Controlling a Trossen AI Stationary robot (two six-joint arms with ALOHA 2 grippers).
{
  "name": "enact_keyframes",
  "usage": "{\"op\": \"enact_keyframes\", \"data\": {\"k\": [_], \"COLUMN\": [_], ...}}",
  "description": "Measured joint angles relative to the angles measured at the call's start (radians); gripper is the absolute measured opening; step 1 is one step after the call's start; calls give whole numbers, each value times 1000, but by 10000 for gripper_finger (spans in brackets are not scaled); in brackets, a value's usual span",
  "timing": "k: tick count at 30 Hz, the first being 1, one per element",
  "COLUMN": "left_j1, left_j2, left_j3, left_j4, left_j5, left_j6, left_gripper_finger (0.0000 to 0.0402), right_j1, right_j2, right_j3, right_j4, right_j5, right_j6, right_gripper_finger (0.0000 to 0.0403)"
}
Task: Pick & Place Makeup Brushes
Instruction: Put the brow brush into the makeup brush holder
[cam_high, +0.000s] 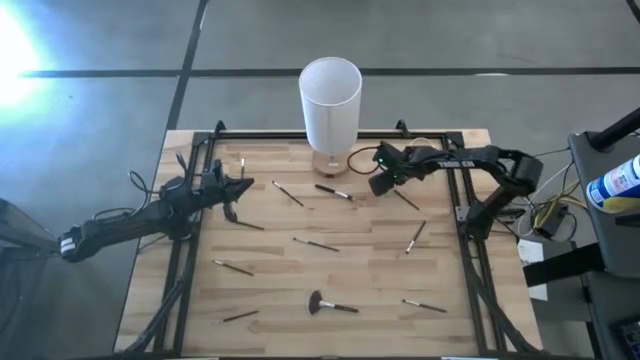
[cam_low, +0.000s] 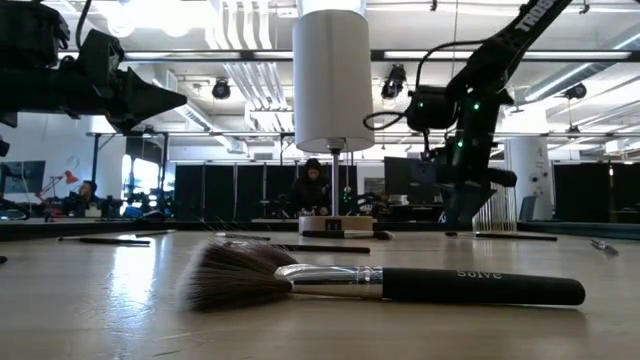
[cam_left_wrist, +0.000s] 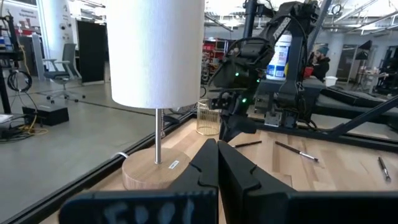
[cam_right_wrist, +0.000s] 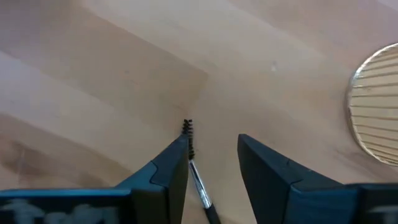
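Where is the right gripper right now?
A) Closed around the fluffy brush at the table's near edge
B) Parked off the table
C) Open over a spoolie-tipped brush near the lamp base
C: the right wrist view shows the right gripper open, its fingers either side of the spoolie brush; the high view puts it near the lamp.

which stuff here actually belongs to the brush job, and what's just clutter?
Job:
- thin makeup brushes scattered on the table
- fluffy-headed brush
- spoolie brush beside the open right gripper
- gold wire cup, probably the drop-off

Lying about:
- white-shaded lamp
- bottle off the table

The left gripper waits, shut, at the table's left.
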Motion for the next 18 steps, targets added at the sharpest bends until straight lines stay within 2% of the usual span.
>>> {"op": "enact_keyframes", "data": {"k": [11, 18], "left_j1": [0, 0], "left_j2": [3, 8], "left_j3": [0, 0], "left_j4": [-2, -2], "left_j5": [0, 0], "left_j6": [-3, -3], "left_gripper_finger": [0, 0], "right_j1": [-4, -3], "right_j2": [78, 82], "right_j3": [19, 19], "right_j4": [29, 34], "right_j5": [-61, -67], "right_j6": [-21, -10], "right_gripper_finger": [96, 51]}}
